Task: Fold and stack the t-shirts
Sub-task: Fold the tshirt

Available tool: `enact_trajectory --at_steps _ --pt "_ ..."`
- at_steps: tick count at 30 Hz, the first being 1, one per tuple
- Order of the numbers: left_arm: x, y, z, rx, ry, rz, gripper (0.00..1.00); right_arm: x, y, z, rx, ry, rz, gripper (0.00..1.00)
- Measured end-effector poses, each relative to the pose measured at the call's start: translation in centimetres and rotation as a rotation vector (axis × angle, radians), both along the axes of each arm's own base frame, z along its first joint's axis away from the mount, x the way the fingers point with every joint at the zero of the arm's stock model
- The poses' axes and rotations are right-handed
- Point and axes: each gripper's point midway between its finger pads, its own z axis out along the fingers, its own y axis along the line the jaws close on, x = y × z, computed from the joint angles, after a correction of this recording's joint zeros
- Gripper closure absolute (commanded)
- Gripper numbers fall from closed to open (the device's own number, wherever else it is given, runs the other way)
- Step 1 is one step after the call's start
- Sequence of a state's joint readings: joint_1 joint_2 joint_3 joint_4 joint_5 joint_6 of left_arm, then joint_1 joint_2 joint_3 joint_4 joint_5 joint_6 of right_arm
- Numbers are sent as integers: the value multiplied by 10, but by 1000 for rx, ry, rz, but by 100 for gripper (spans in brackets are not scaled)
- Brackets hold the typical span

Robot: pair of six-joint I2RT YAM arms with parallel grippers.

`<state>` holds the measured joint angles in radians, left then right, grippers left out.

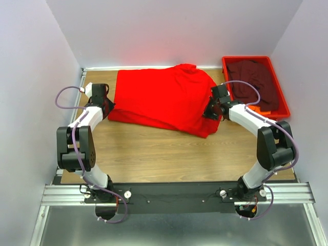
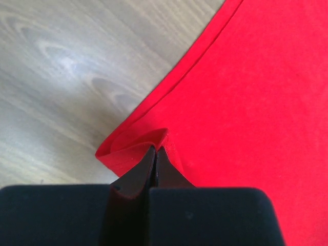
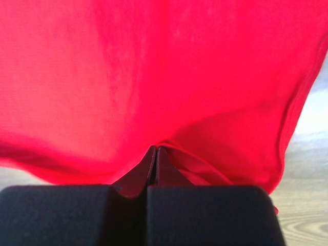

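The bright red t-shirt (image 1: 164,97) lies spread across the back middle of the wooden table. My left gripper (image 1: 108,106) is shut on its left edge; in the left wrist view the jaws (image 2: 156,149) pinch a raised fold of the red cloth (image 2: 246,102). My right gripper (image 1: 211,110) is shut on its right edge; the right wrist view (image 3: 156,148) shows red cloth (image 3: 164,66) bunched at the tips and lifted. The dark maroon t-shirt (image 1: 256,82) lies crumpled in the red plastic tray (image 1: 283,110) at the back right.
The tray stands against the right wall, with something orange (image 1: 260,108) under the maroon cloth. Grey walls close in the left, back and right. Bare wood (image 1: 169,154) lies between the shirt and the arm bases.
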<state>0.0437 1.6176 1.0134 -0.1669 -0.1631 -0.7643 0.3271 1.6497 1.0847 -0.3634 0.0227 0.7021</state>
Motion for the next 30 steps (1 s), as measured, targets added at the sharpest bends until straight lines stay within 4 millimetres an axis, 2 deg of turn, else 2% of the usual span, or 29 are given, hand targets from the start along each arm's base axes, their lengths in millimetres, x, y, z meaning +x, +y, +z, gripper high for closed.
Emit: enact_trajectory --at_steps 4,10,15,25,30 --pt "10 0 0 0 -2 0 100 15 -3 4 -5 -22 -16 99" --pt "12 0 -12 -4 27 3 100 32 -6 3 -15 -38 -29 99" --pt "14 0 -14 -6 30 5 100 43 -11 8 -15 -58 -43 99" --pt "16 0 -12 -9 25 7 100 53 -34 11 -15 -70 -97 99" --pt "24 1 -1 -11 -4 10 100 57 -39 13 -13 -81 -110 99"
